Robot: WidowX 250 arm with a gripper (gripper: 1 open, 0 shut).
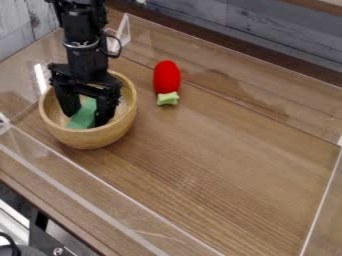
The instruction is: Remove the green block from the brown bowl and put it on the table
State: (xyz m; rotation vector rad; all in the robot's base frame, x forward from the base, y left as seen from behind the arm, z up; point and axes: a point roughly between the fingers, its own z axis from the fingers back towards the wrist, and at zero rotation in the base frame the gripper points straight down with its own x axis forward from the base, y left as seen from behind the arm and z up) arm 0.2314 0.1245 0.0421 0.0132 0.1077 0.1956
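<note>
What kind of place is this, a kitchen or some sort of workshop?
Probably a robot test bench, not a kitchen: the table is fenced by clear walls, and a robot hand reaches into a brown bowl beside a toy strawberry.

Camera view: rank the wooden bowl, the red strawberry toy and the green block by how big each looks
1. Wooden bowl, clearly the largest.
2. Red strawberry toy.
3. Green block, which looks smallest, but the fingers and the bowl's rim hide part of it, so its place below the toy is unsure.

Grey plank wall behind, dark floor at lower left.
</note>
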